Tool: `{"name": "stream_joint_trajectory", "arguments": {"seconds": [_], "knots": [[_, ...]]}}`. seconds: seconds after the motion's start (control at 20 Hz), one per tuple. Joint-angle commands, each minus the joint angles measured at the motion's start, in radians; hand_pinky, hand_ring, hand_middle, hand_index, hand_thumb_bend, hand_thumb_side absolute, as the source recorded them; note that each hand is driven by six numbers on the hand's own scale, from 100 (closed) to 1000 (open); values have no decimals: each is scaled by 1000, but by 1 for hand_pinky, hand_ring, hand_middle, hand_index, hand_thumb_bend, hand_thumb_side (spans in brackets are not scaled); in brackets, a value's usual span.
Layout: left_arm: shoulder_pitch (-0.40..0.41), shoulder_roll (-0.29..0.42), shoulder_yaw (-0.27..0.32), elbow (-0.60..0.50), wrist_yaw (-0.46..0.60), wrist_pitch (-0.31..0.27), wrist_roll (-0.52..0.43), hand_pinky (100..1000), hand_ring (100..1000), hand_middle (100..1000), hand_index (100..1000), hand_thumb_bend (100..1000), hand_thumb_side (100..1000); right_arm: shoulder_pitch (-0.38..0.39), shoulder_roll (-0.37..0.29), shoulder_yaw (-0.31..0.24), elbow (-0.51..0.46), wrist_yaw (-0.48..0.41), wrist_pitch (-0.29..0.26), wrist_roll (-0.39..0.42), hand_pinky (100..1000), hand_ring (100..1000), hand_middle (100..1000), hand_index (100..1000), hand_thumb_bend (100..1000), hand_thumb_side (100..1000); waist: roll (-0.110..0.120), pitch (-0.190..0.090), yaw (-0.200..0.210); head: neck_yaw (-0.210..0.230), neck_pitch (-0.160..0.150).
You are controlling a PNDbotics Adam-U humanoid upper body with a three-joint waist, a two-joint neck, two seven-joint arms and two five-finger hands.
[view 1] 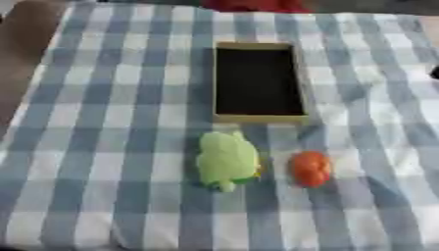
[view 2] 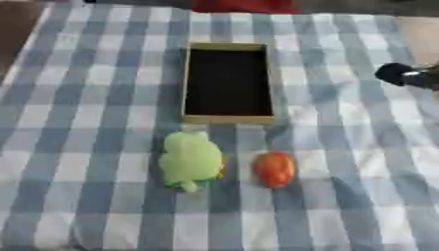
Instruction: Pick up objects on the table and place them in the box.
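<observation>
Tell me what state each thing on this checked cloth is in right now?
Box: open, empty, dark inside.
Green object: lying on the cloth, in front of the box, untouched.
Orange-red object: lying on the cloth beside the green one, apart from it.
Right hand: at the right edge, holding nothing visible.

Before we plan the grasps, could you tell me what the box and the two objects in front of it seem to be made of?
Box: probably cardboard or wood, going by its tan matte rim and dark inside. Green toy: soft-looking, rounded, possibly plush or rubber. Orange-red object: smooth, slightly glossy, perhaps plastic. Cloth: checked woven fabric, creased.
</observation>
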State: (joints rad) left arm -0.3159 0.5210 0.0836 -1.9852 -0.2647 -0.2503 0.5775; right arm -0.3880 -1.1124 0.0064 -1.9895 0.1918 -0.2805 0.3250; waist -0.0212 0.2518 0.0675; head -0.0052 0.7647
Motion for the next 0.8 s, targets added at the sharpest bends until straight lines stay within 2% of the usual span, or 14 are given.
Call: {"name": "stream_joint_trajectory", "arguments": {"seconds": [0.05,0.4,0.8], "knots": [[-5,31,7,-15,-3,0,2,836,811,708,835,162,673,-16,-20,-16,-10,11,0,-11,662,798,803,888,456,100,1,-17,-2,2,5],[-5,31,7,-15,-3,1,1,836,811,708,835,162,673,-21,-21,-4,-10,9,-3,3,670,801,805,888,464,100,1,-16,-1,1,5],[-7,29,5,-15,-1,0,-1,836,811,708,835,159,676,-36,-15,47,-10,55,-8,70,700,810,808,890,512,126,0,-14,5,-9,5]]}}
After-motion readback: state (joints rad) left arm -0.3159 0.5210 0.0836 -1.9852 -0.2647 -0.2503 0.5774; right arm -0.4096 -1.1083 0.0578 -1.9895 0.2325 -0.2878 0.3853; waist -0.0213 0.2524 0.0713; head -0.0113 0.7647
